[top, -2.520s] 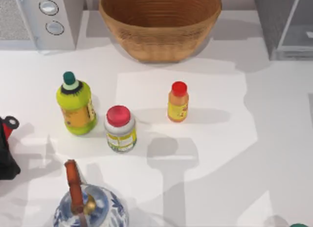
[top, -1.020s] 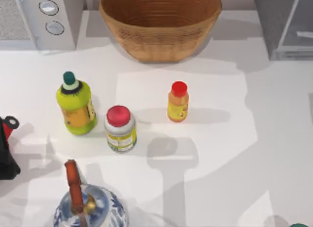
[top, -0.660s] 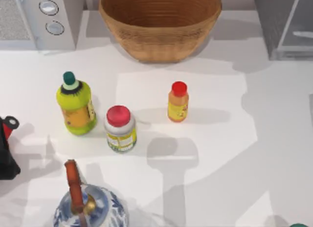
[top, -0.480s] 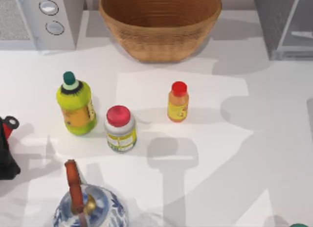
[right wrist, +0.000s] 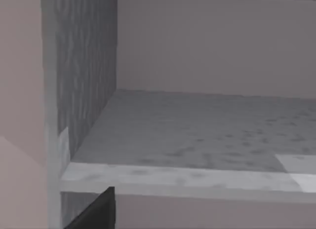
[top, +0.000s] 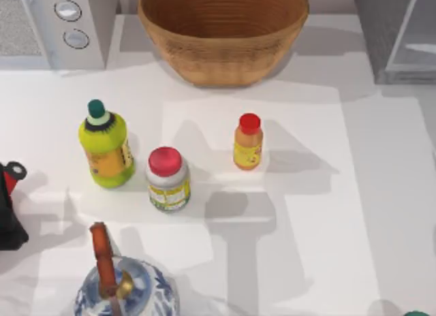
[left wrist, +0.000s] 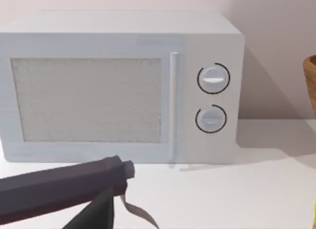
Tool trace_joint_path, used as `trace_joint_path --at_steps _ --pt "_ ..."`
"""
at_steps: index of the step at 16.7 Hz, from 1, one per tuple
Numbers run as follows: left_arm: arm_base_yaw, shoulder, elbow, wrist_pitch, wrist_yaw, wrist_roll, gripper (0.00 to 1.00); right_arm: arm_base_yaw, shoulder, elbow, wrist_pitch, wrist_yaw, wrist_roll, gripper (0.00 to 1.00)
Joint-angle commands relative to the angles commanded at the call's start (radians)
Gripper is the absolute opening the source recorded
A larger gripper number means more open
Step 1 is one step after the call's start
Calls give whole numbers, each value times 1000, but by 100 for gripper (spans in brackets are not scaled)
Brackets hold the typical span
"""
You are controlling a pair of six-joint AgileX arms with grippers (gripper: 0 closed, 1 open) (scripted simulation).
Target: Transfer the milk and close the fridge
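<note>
Shadows across the bench (top: 381, 193) have shifted since the earlier frame; bottles stayed put. At the bench's far right corner stands the fridge (top: 395, 33), its compartment seen open by the right wrist camera. Whether either gripper is open, I cannot tell.

Woven wicker basket (top: 223, 31), speckled matt fridge (right wrist: 197, 135)
</note>
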Motion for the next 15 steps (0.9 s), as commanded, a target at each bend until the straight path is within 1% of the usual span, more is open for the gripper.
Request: trace_joint_path --at_steps 5,9,12,15 --pt "0 0 0 0 0 0 100 46 -614 -319 -249 44 0 100" --pt "0 0 0 0 0 0 100 82 -1022 -574 -452 77 6 100" --pt "0 0 0 0 0 0 100 103 -1234 -729 -576 97 12 100" --pt "0 0 0 0 0 0 100 115 -1351 -826 -654 109 16 100"
